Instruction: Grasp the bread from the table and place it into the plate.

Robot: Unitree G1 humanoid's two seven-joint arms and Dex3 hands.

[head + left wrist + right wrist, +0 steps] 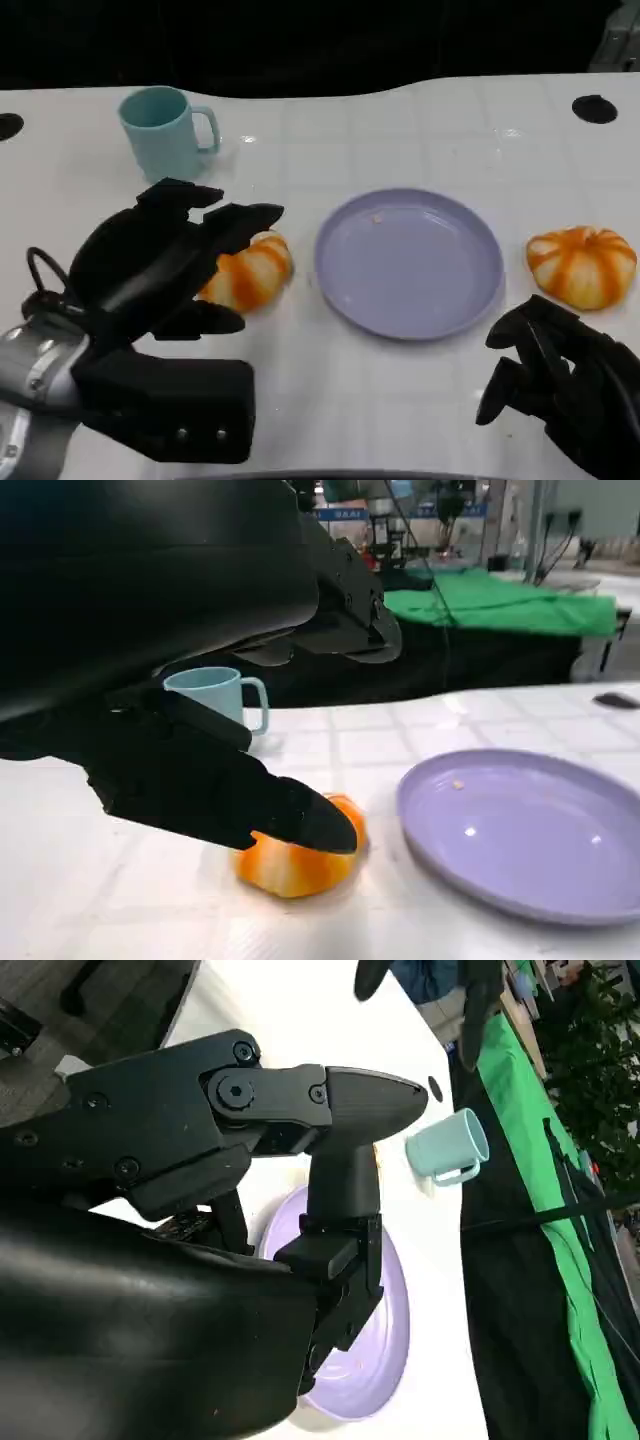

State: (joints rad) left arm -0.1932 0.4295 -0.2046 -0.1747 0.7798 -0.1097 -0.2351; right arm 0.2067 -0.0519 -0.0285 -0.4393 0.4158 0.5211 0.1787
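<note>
Overhead, white tiled table, black backdrop beyond its far edge; left wrist view shows a green-draped bench behind. Lavender plate sits mid-table with nothing on it. One orange-striped bread lies just left of the plate, left hand over it with fingers spread open, contact unclear. A second bread lies right of the plate, apart from it. Right hand rests nearer the robot, fingers curled, holding nothing. Pale blue mug stands far left.
</note>
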